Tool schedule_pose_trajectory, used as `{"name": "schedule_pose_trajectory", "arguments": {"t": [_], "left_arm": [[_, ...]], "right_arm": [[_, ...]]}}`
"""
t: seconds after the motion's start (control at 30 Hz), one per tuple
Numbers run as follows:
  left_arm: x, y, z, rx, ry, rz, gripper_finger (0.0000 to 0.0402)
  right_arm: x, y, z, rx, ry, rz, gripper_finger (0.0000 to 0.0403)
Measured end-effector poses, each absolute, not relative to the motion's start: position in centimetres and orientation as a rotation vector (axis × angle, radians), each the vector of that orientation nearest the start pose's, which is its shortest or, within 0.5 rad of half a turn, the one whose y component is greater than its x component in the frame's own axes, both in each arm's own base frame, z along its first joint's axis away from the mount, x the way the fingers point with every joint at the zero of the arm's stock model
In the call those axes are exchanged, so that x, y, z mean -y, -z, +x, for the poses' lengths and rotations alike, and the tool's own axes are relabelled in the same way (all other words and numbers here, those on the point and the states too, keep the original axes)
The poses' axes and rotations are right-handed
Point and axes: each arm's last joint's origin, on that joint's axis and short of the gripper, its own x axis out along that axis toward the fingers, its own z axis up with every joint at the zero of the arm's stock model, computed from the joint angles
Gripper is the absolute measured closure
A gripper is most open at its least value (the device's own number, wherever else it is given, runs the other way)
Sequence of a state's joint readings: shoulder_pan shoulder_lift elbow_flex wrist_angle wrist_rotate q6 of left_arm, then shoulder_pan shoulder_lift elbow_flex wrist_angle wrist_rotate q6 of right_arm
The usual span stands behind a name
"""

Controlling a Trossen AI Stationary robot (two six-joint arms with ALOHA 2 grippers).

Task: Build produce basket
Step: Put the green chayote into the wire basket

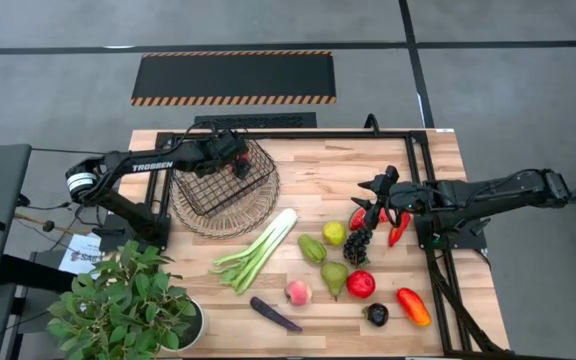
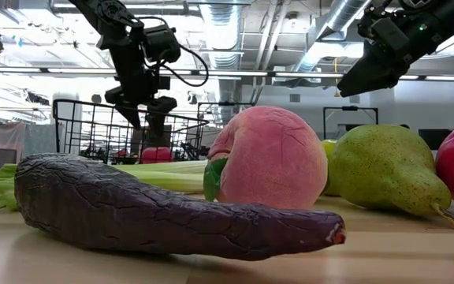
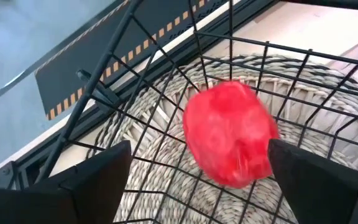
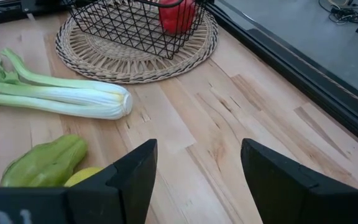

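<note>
One wire-mesh basket (image 1: 226, 180) stands on a round woven mat (image 1: 198, 218) at the back left of the wooden counter (image 1: 318, 170). One red apple (image 3: 232, 134) is inside it, seen through the mesh, between the spread fingers of the left hand (image 1: 236, 160), which is released and hovers over the basket's far rim.

The rest of the produce lies loose on the counter. One celery stalk (image 1: 258, 250) lies with its long axis diagonal, its white base toward the basket and its leafy end toward the front left. One purple aubergine (image 1: 274, 314) lies near the front edge, also slanting. There are three green pieces: a pale round one (image 1: 334, 233), a wrinkled one (image 1: 312, 248) and a pear (image 1: 333, 277) with its narrow end toward the front. One peach (image 1: 298, 292) sits between the aubergine and the pear. One red apple (image 1: 361, 284) touches the pear. One bunch of dark grapes (image 1: 357, 245), one orange pepper (image 1: 413, 306) and one small dark round fruit (image 1: 376, 314) complete the group, with two red pieces (image 1: 398, 230) under the right arm.

The right hand (image 1: 380, 190) hangs above the counter behind the grapes, fingers spread and holding nothing.
</note>
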State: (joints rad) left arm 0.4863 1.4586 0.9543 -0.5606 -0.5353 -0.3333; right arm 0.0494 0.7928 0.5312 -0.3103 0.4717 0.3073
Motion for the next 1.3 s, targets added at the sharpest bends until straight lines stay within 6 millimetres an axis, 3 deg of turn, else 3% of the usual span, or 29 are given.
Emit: {"name": "schedule_pose_trajectory", "arguments": {"t": [0.43, 0.63, 0.87, 1.3], "left_arm": [[-11.6, -26.8, 27.4, -0.834, -0.883, -0.201, 0.0038], [-8.7, -28.7, 29.3, -0.775, -0.686, -0.187, 0.0038], [-4.9, -29.6, 31.0, -0.679, -0.469, -0.187, 0.0038], [1.1, -31.0, 32.5, -0.518, -0.179, -0.134, 0.0038]], "right_arm": [[0.5, -23.5, 16.6, -0.490, 0.489, 0.147, 0.0148], [0.5, -23.5, 16.6, -0.490, 0.490, 0.151, 0.0148], [0.5, -23.5, 16.6, -0.482, 0.499, 0.187, 0.0148], [0.4, -23.2, 16.4, -0.451, 0.572, 0.449, 0.0148]]}}
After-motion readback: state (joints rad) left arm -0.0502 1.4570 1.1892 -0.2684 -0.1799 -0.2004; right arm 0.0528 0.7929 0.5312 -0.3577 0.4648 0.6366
